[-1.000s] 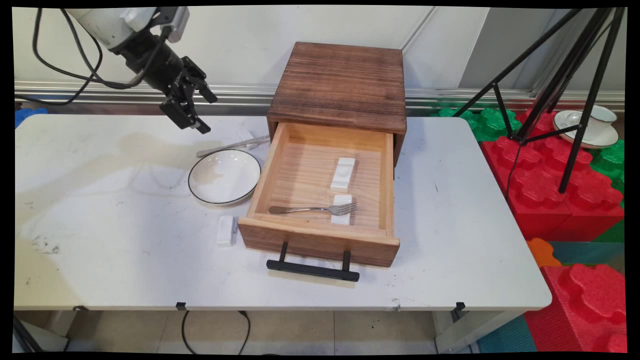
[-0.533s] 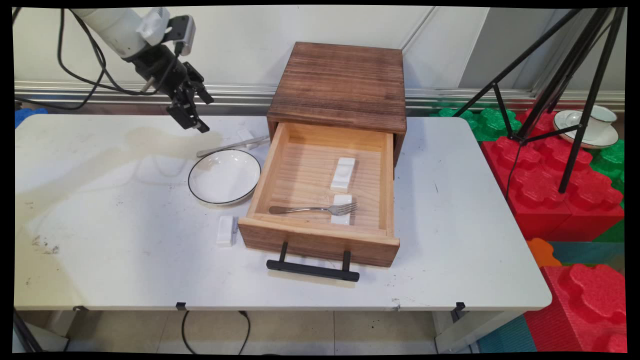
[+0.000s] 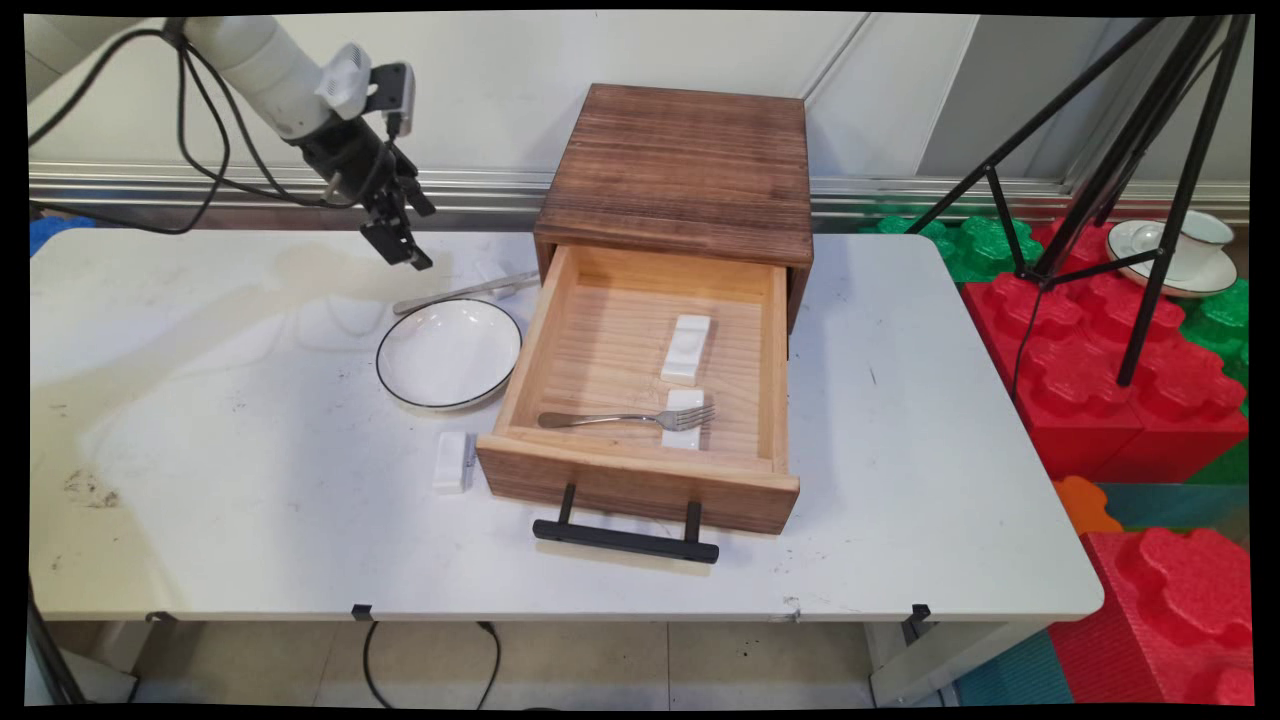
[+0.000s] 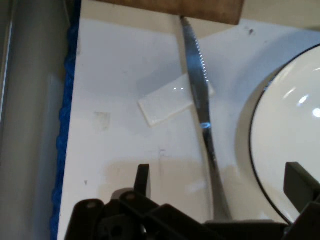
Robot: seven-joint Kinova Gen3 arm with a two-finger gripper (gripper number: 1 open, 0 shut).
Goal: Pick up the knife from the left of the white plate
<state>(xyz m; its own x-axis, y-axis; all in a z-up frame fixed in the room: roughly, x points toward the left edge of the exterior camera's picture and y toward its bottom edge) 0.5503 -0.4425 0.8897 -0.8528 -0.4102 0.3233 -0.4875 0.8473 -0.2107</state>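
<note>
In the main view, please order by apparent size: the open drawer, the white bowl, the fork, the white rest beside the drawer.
1. Open drawer
2. White bowl
3. Fork
4. White rest, the smallest, though it lies somewhat nearer the camera.

No legible txt — no labels; no nos.
</note>
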